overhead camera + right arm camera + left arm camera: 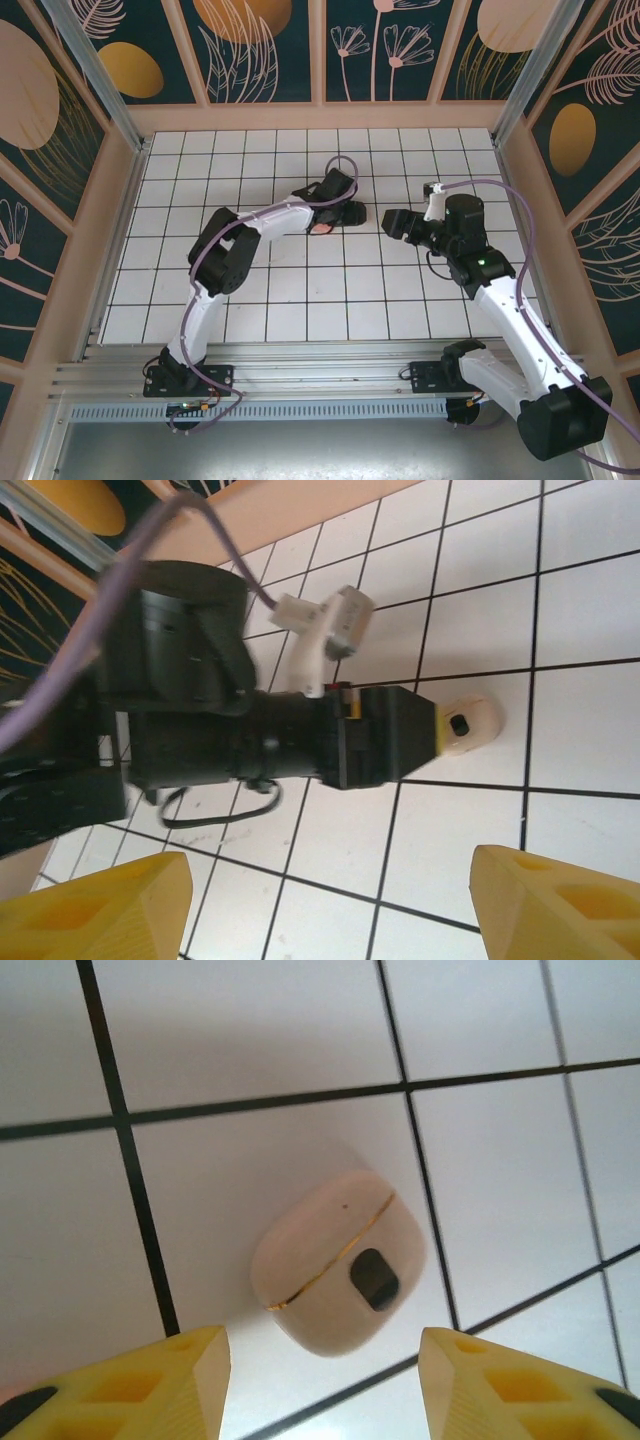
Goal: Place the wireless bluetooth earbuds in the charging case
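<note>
The charging case lies on a white tile with its lid shut. It looks pale pink-beige, with a gold seam and a dark patch on its side. From above it is hidden under my left gripper. My left gripper hangs just short of it, open, its yellow fingertips either side and not touching it. In the right wrist view the left gripper points at the case. My right gripper is open and holds nothing. The earbuds are out of view.
White tiles with black grout cover the floor. The two grippers face each other near the middle, about one tile apart, with the right gripper on the right. Peach walls with dark floral panels enclose the area.
</note>
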